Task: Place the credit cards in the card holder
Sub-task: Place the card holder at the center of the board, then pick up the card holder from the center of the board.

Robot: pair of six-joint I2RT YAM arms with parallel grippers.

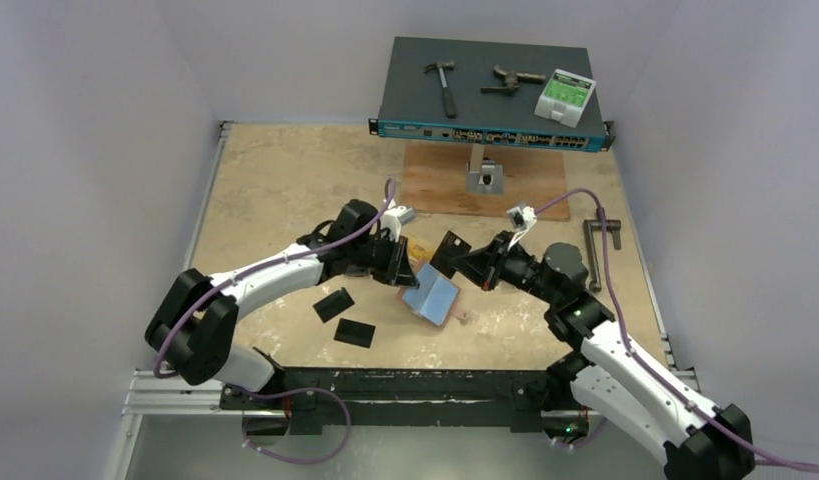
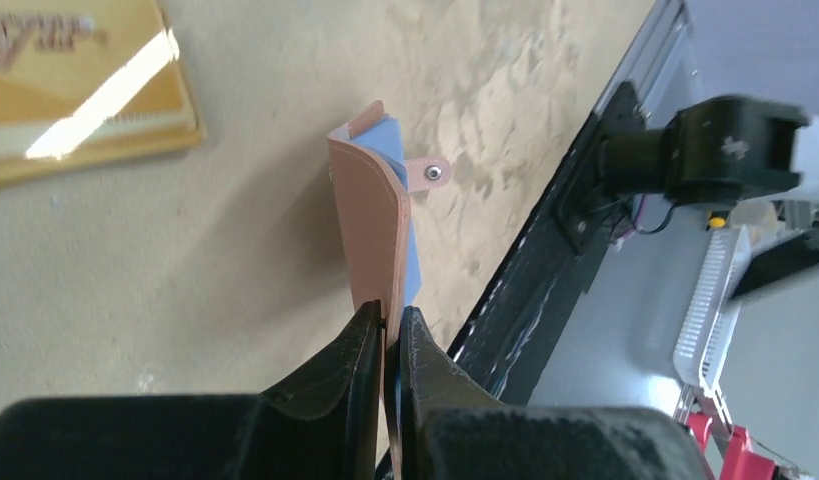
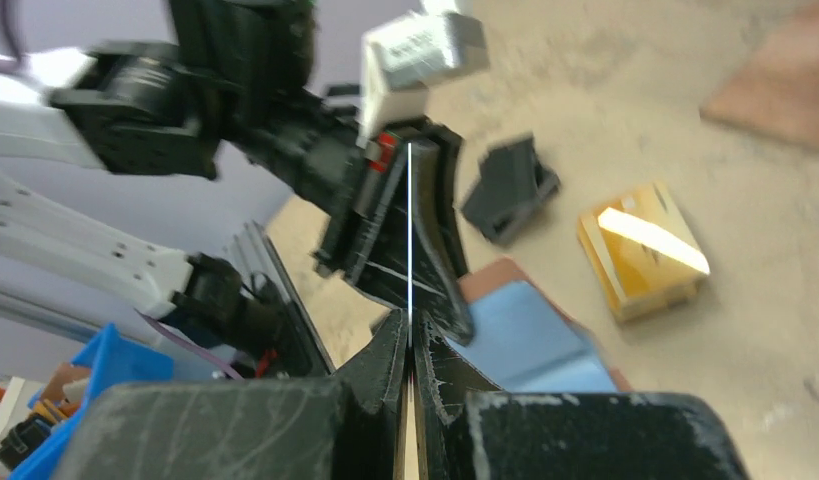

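Observation:
My left gripper (image 1: 399, 266) is shut on one edge of the salmon-pink card holder (image 1: 432, 297), which lies open with its blue inside up. In the left wrist view the card holder (image 2: 370, 230) stands edge-on between the jaws (image 2: 387, 320), with its snap tab (image 2: 428, 172) beside it. My right gripper (image 1: 469, 262) is shut on a black credit card (image 1: 451, 247), held just right of and above the holder. The card shows edge-on in the right wrist view (image 3: 410, 230), above the holder's blue inside (image 3: 525, 335). Two black card stacks (image 1: 333, 304) (image 1: 354, 332) lie to the left. An orange-gold stack (image 3: 640, 250) lies behind the holder.
A blue network switch (image 1: 490, 95) on a stand at the back carries a hammer (image 1: 442, 85), pliers (image 1: 508, 80) and a green-white box (image 1: 564, 95). A brown board (image 1: 440, 180) lies under it. A metal clamp (image 1: 600, 238) lies at the right. A black rail (image 1: 405, 385) runs along the near edge.

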